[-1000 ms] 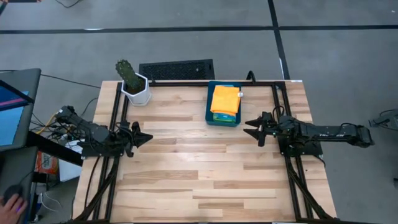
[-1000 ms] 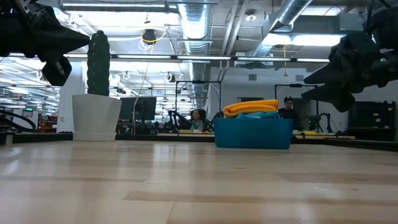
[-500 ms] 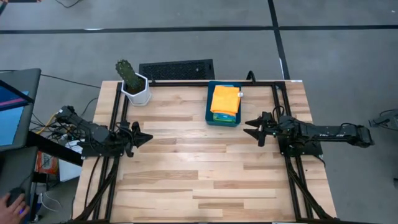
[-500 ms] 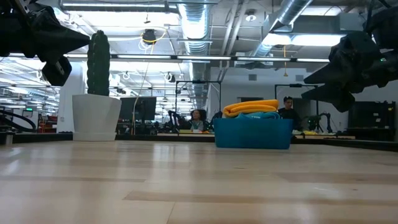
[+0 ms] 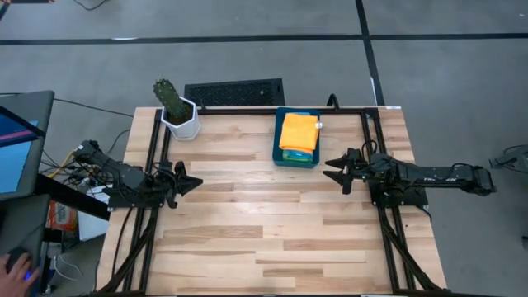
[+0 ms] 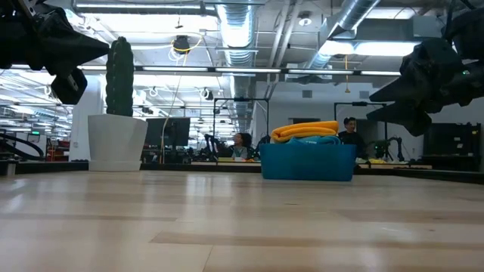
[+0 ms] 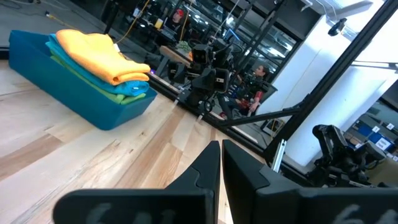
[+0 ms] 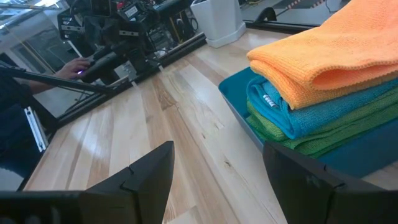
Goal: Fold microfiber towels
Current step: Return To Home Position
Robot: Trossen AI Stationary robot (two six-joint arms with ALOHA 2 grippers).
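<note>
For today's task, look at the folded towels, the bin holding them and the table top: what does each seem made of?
Towels: soft napped cloth, probably microfiber; fuzzy surface, rounded folds.
Bin: seemingly rigid plastic, smooth matte blue; straight walls, even colour.
Table top: wood boards, pale with slight sheen; grain and joints show.

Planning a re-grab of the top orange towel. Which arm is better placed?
Probably right: the right gripper is open and near the bin holding the orange towel; the left gripper is shut, far across the table.
</note>
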